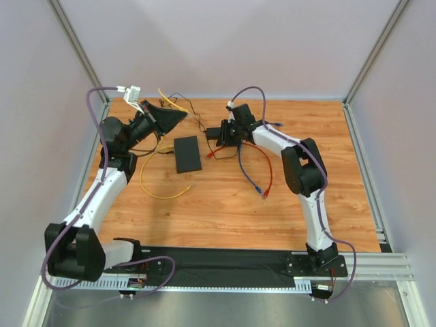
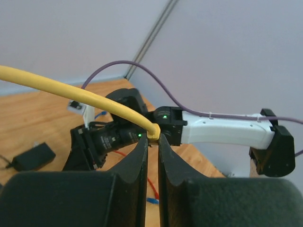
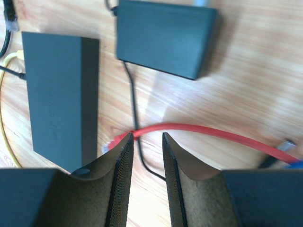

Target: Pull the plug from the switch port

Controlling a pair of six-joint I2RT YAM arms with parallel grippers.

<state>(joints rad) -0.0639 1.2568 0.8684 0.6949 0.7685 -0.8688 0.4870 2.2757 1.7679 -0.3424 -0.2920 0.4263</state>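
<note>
The switch [image 1: 187, 154] is a flat black box lying on the wooden table; it also shows in the right wrist view [image 3: 54, 94]. My left gripper [image 1: 181, 116] is raised above the table's far left, away from the switch. In the left wrist view the left gripper [image 2: 153, 139] is shut on a yellow plug [image 2: 155, 132], whose yellow cable [image 2: 71, 90] runs off to the left. My right gripper [image 1: 219, 134] hovers just right of the switch. In the right wrist view the right gripper [image 3: 147, 139] is open, with a red cable [image 3: 199, 132] lying on the table past its tips.
A small black adapter [image 3: 163, 35] on a thin black wire lies by the right gripper and also shows in the left wrist view [image 2: 33, 156]. A yellow cable loop [image 1: 146, 178] lies left of the switch. Red [image 1: 270, 170] and blue [image 1: 246, 170] cables lie to its right.
</note>
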